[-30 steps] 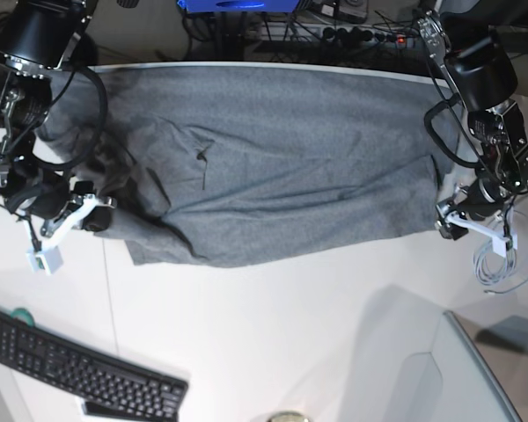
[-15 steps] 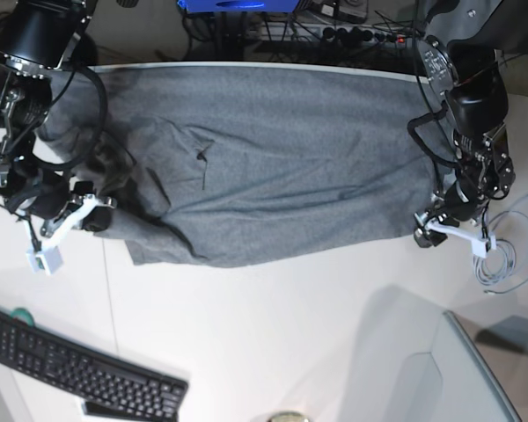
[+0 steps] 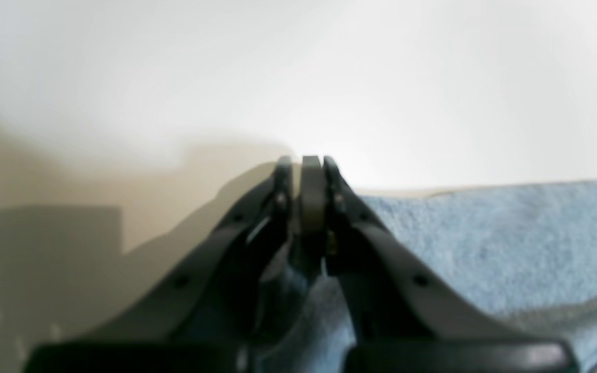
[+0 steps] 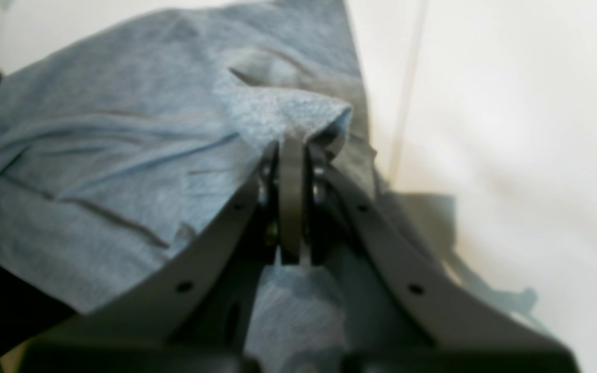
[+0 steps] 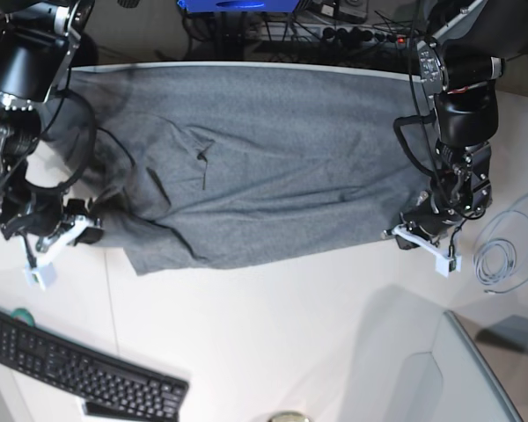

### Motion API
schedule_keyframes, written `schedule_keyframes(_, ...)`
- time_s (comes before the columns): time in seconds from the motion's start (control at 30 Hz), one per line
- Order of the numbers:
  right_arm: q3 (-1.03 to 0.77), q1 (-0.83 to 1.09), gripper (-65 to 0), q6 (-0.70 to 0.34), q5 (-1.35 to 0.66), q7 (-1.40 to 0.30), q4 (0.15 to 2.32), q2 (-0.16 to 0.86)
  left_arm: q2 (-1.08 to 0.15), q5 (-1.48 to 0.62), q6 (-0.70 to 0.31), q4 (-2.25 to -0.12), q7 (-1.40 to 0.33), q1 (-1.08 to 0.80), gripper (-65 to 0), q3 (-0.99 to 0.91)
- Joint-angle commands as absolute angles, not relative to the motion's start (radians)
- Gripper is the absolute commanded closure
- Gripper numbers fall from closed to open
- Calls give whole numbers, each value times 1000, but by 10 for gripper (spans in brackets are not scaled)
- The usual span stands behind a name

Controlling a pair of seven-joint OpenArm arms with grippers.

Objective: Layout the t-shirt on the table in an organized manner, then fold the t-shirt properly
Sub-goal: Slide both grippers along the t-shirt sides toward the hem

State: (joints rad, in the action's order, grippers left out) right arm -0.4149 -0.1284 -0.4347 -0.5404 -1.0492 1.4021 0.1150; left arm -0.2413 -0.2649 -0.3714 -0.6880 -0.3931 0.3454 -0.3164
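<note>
The t-shirt (image 5: 264, 163) lies spread across the far half of the table (image 5: 273, 334), its near hem running from 9 toward 3 o'clock. The left gripper (image 5: 407, 236) is clamped on the hem corner at 3 o'clock; the right gripper (image 5: 81, 230) pinches bunched fabric at 9 o'clock. Bare tabletop stretches toward 6 o'clock, with a keyboard (image 5: 79, 369) at 7 o'clock.

My base camera looks straight down on the table (image 5: 273, 334) from high above, taking in both my arms. Each wrist camera sits just behind its gripper, looking along the closed jaws, very near and blurred. All three share the t-shirt (image 5: 264, 158): the left wrist sees its right-hand edge, the right wrist its left-hand end.
</note>
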Motion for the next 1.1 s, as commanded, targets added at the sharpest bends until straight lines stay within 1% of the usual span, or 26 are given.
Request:
schedule_keyframes(0.0,-417,-153,-6,-440,-561,-1020,1409,127,-263,-275,-374,-728,-375,367,0,-318)
schedule_keyframes(0.1,-412,-179,-6,-440,-561,-998,1376,145,-265,-274,-372,-782,-430,369,0,-326)
schedule_keyframes(0.2,-344,-200,-6,-440,-561,-983,1345,176,-266,-274,-372,-858,-498,384,0,-326)
schedule_keyframes(0.27,-286,-205,-6,-440,-561,-938,1333,188,-266,-271,-372,-894,-516,394,0,-326)
schedule_keyframes(0.43,-159,-272,-6,-438,-561,-819,1247,262,-266,-271,-372,-905,-515,430,0,-317)
schedule_keyframes(0.73,15,-479,-6,-438,-561,-625,977,392,-266,-271,-372,-909,-512,487,0,-320)
schedule_keyframes(0.9,151,-558,-6,-438,-561,-503,852,435,-266,-271,-372,-908,-510,506,0,-320)
schedule_keyframes(1.07,239,-585,-6,-438,-561,-417,760,469,-266,-271,-372,-909,-510,507,0,-326)
